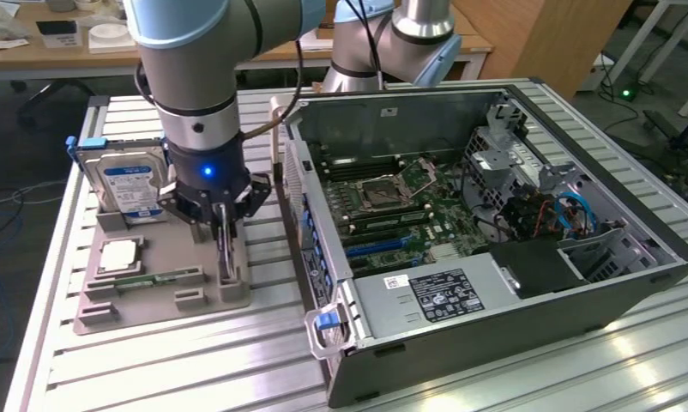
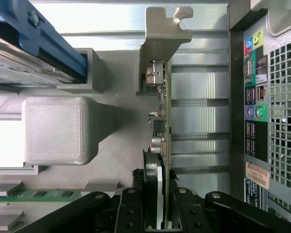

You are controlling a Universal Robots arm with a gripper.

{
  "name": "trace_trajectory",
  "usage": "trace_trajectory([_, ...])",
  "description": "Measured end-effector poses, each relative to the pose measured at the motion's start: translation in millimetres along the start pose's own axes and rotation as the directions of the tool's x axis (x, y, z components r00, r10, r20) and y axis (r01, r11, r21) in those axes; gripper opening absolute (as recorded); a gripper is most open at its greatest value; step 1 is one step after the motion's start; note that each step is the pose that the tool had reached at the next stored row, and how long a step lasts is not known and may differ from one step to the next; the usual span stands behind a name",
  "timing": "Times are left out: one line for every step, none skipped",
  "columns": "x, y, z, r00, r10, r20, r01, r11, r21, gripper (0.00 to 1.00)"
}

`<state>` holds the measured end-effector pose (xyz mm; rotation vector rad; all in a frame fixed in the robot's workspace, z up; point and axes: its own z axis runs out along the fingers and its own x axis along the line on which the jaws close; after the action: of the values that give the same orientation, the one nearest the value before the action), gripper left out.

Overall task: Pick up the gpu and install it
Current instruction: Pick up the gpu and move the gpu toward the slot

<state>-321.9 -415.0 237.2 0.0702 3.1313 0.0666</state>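
Judging by how things lie, we put the task at its first step. The gpu [image 1: 226,257] stands on edge in the grey holder [image 1: 149,300], which sits on the tabletop [image 1: 207,360] toward its edge on the exterior view's left. The open computer case [image 1: 618,283] is just beside it, and the card is not yet in there. The card has not yet left its slot in the holder. The claw [image 2: 162,179] is narrowed but not pressed fully together. Its fingers [image 2: 151,194] pinch the gpu's board from both sides, at the end away from the silver bracket [image 2: 162,39].
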Motion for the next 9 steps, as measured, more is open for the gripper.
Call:
trace_trajectory([0.0,0.1,-2.1,1.0,0.0,0.0,0.0,1.0,0.0,0.28])
trace_trajectory([-0.1,0.2,-4.0,1.0,0.0,0.0001,0.0,1.0,0.0,0.28])
trace_trajectory([-0.1,0.2,-6.1,1.0,0.0,0.0001,0.0,1.0,0.0,0.28])
trace_trajectory([-0.1,0.3,-8.1,1.0,0.0,0.0001,0.0,1.0,0.0,0.28])
trace_trajectory([-0.1,0.4,-10.1,1.0,0.0,0.0001,0.0,1.0,0.0,0.28])
trace_trajectory([-0.1,0.5,-12.0,1.0,0.0,0.0001,0.0,1.0,0.0001,0.28])
trace_trajectory([-0.1,0.6,-14.0,1.0,0.0,0.0001,0.0,1.0,0.0,0.28])
trace_trajectory([-0.1,0.7,-15.8,1.0,0.0,0.0001,0.0,1.0,0.0,0.28])
trace_trajectory([-0.2,0.8,-17.8,1.0,0.0,0.0001,0.0,1.0,0.0,0.28])
